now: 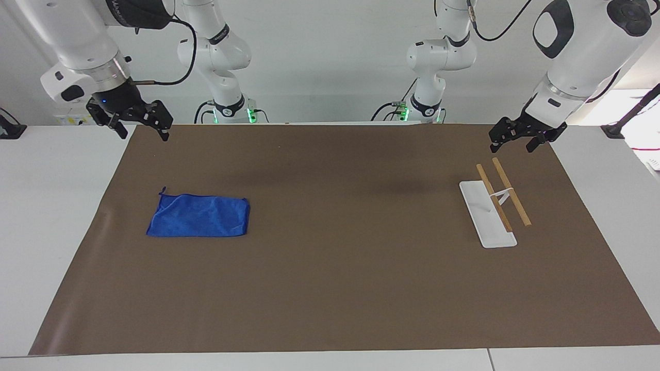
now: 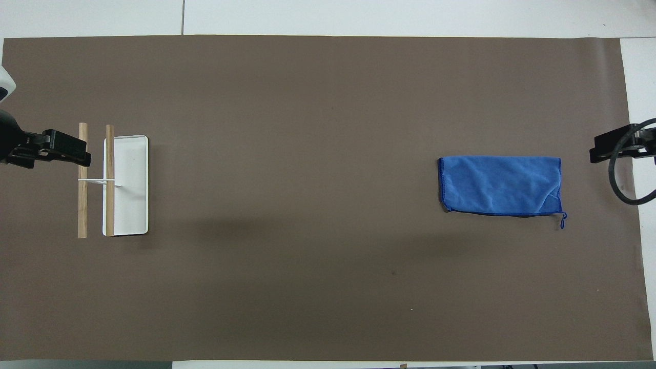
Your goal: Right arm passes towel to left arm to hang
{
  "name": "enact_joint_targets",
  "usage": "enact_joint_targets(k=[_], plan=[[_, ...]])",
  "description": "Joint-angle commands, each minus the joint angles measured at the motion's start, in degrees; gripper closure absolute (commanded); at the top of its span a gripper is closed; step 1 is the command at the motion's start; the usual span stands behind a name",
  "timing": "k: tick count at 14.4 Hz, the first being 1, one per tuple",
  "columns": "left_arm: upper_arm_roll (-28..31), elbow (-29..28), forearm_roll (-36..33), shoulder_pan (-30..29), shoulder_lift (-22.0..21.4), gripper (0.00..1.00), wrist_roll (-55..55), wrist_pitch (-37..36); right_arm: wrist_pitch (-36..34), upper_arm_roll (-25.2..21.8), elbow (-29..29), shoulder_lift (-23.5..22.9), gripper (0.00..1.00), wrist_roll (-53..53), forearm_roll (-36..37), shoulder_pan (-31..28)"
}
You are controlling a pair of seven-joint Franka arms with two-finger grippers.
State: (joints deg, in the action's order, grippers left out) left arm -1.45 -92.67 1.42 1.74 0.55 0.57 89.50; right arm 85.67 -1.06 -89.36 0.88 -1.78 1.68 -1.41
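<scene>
The blue towel point(image 1: 198, 215) point(image 2: 499, 185) lies flat and folded on the brown mat toward the right arm's end of the table, a small loop at one corner. My right gripper point(image 1: 144, 131) point(image 2: 602, 149) hangs open and empty over the mat's edge there, apart from the towel. Toward the left arm's end stands a white rack point(image 1: 487, 214) point(image 2: 125, 184) with two wooden bars point(image 1: 510, 191) above its base. My left gripper point(image 1: 512, 147) point(image 2: 77, 154) hovers open and empty above the rack, touching nothing.
The brown mat point(image 1: 330, 283) covers most of the white table point(image 1: 51, 232). Both arm bases point(image 1: 227, 108) stand at the table's robot-side edge. A loose black cable point(image 2: 622, 189) loops from the right wrist.
</scene>
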Motion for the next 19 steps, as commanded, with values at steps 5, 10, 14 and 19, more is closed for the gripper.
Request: enact_joint_targets(k=[5,10,14,19], plan=[[-0.22,-1.81,-0.90,-0.42,-1.61,0.00,0.66,1.03,0.02,0.00,0.41,-0.17,0.00,0.99,-0.89,-0.26],[-0.22,-1.81,-0.90,-0.42,-1.52,0.00,0.66,1.11,0.63,0.00,-0.82,0.35,0.00,0.11,-0.80,-0.17],[-0.22,-1.81,-0.90,-0.42,-1.61,0.00,0.66,1.11,1.17,0.09,-1.61,0.62,0.00,-0.07,-0.71,-0.17],[-0.22,-1.81,-0.90,-0.42,-1.61,0.00,0.66,1.11,7.56,0.09,-8.27,3.25,0.00,-0.15,-0.80,-0.17]])
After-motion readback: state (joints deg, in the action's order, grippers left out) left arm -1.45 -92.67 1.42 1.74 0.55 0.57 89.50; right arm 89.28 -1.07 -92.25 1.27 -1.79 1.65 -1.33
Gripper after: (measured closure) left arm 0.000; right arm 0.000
